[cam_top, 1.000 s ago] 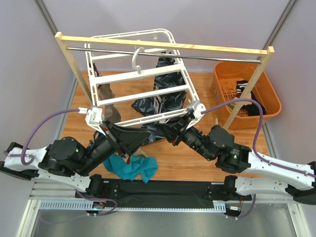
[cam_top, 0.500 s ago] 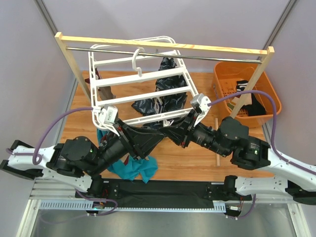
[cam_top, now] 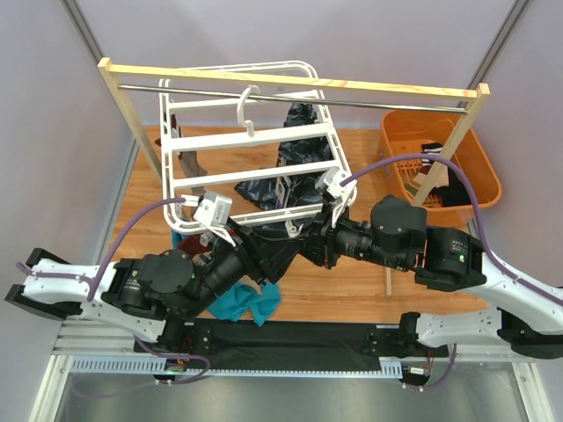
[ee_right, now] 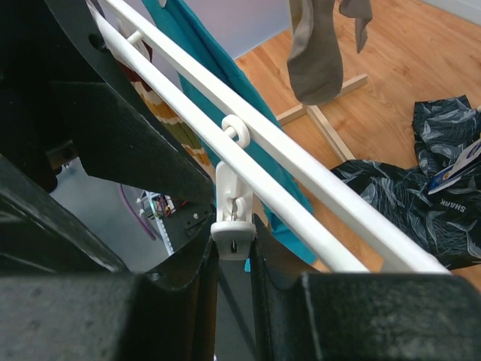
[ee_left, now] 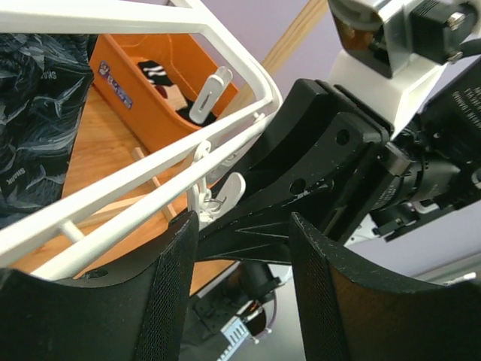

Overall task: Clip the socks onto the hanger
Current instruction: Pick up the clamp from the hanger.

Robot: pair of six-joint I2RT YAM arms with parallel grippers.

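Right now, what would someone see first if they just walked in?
A big white hanger hangs from the wooden rack in the middle. Under its near edge the left gripper and right gripper meet, the right one pinching a small white clip. An orange basket sits at the far right.

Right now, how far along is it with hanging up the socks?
Done: a grey-brown sock hangs from the white hanger. In hand: the right claw pinches a clip beside a teal sock. Still to do: black socks lie in the orange basket.
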